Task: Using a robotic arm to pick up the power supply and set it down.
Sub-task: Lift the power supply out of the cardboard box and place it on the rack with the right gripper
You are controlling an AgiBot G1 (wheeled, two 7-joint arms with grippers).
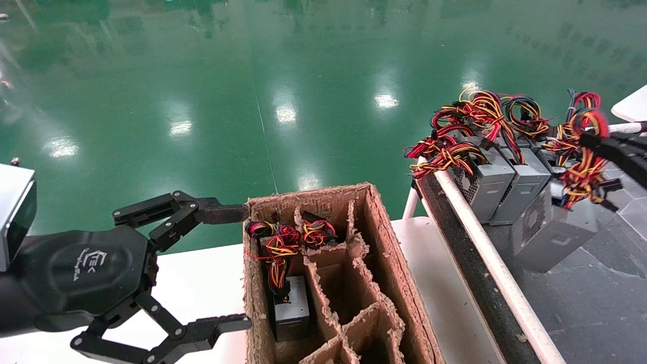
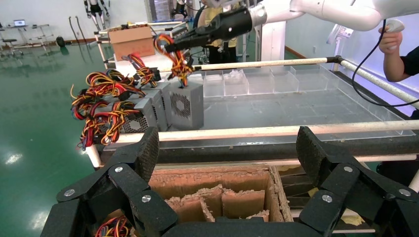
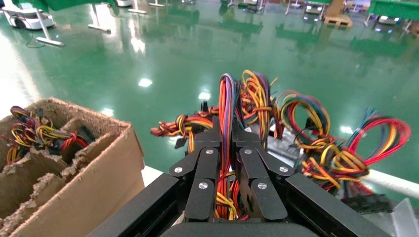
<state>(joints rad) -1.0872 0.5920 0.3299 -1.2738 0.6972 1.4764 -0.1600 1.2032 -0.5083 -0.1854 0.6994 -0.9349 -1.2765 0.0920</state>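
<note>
My right gripper (image 1: 595, 145) is shut on the red, yellow and orange wire bundle (image 3: 226, 98) of a grey power supply (image 1: 551, 227). That box hangs slightly tilted at the dark tray surface (image 1: 596, 303), in front of the row of others; I cannot tell whether its base touches. The left wrist view shows the same gripper (image 2: 171, 48) holding the wires above the vented box (image 2: 187, 104). My left gripper (image 1: 244, 267) is open beside the cardboard box (image 1: 384, 242), with nothing between its fingers (image 2: 148, 145).
The divided cardboard box holds another power supply (image 1: 291, 308) with its wires (image 1: 278, 242). Several more power supplies (image 1: 498, 182) stand in a row behind a white rail (image 1: 485, 242). A white table (image 1: 202, 283) carries the box. A person's hand (image 2: 390, 42) is at the far side.
</note>
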